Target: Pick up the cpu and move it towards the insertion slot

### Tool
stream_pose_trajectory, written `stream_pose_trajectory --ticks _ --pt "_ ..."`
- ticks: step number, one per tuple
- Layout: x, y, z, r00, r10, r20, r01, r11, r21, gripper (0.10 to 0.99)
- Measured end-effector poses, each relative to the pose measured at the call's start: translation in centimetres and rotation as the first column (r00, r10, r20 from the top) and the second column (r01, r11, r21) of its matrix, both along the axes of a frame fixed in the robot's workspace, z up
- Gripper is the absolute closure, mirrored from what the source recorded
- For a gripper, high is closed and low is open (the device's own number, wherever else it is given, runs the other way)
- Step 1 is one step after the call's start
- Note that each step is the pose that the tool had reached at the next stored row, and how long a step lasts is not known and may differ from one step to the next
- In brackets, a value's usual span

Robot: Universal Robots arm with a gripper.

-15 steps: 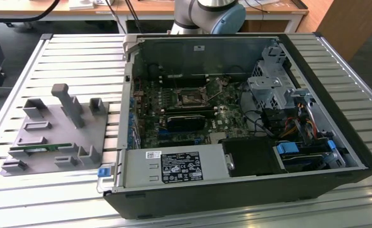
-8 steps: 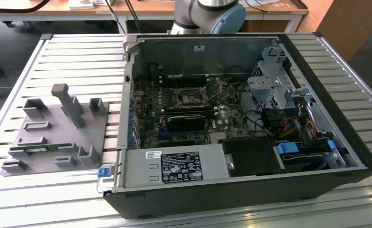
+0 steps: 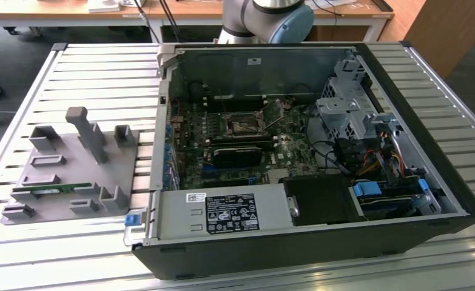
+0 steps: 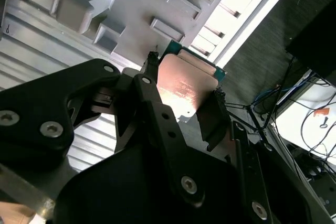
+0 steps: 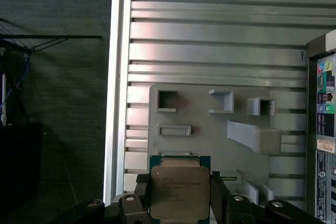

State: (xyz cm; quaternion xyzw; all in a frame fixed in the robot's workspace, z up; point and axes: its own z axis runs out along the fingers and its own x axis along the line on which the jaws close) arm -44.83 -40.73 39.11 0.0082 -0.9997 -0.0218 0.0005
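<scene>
The cpu (image 5: 177, 187), a flat square chip with a silvery top and a thin green rim, sits between my gripper's (image 5: 180, 199) two black fingers in both wrist views. The gripper (image 4: 185, 97) is shut on the chip's (image 4: 184, 80) two opposite edges and holds it in the air above the grey fixture plate (image 5: 210, 135). In the exterior view the insertion slot (image 3: 244, 125), a small black square socket in a silvery bracket, lies on the motherboard inside the open computer case (image 3: 431, 121). The arm's base (image 3: 266, 18) stands behind that case.
The grey fixture plate (image 3: 67, 176) with raised holders lies on the slatted metal table (image 3: 99, 66), at the exterior view's left of the case. A green memory stick (image 3: 55, 189) rests in it. The case's port side (image 5: 323, 129) borders the plate. Beyond the table edge is dark floor (image 5: 52, 103).
</scene>
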Motion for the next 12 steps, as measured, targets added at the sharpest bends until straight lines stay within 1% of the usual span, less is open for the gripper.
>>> stream_pose_trajectory --ticks 1,5,12 --pt "0.03 0.00 0.15 1.0000 0.000 -0.0001 0.000 1.0000 0.000 0.545" --pt "0.52 0.00 0.24 1.0000 0.000 -0.0001 0.000 1.0000 0.000 0.545" --pt "2.13 0.00 0.24 1.0000 0.000 -0.0001 0.000 1.0000 0.000 0.545"
